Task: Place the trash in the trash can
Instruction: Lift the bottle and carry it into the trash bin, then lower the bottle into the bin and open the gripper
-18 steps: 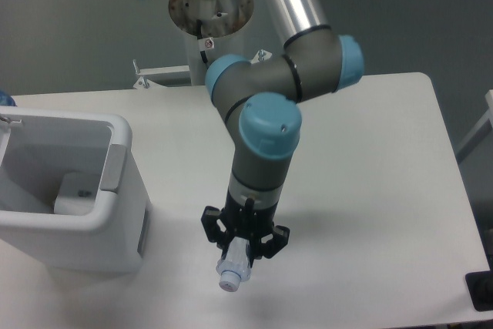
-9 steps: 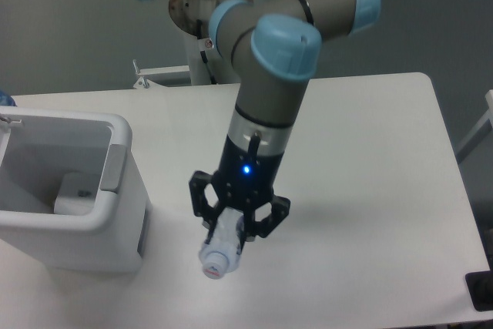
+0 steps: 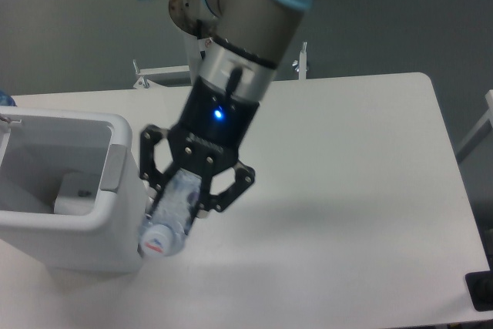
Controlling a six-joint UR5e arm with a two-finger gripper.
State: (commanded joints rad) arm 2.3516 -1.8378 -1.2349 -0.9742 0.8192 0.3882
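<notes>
From the fixed camera, the gripper (image 3: 183, 199) hangs high over the white table (image 3: 362, 190), tilted toward the left, its black fingers (image 3: 228, 187) clamped around the body of the crushed plastic bottle (image 3: 168, 219). The bottle points down and to the left, clear of the table top, with its white cap at the lowest end, and that cap end overlaps the right wall of the trash can (image 3: 73, 194) in this view; whether it touches the wall cannot be told. A blue light glows on the gripper's dark wrist section, above which the grey arm (image 3: 254, 28) with its light blue joint caps rises out of the top of the picture. The trash can stands at the left edge of the table, open at the top, with a grey panel on its right rim and a pale whitish object (image 3: 75, 195) lying on its grey floor, too indistinct to identify. The bottle is outside the can, just beside its right wall.
</notes>
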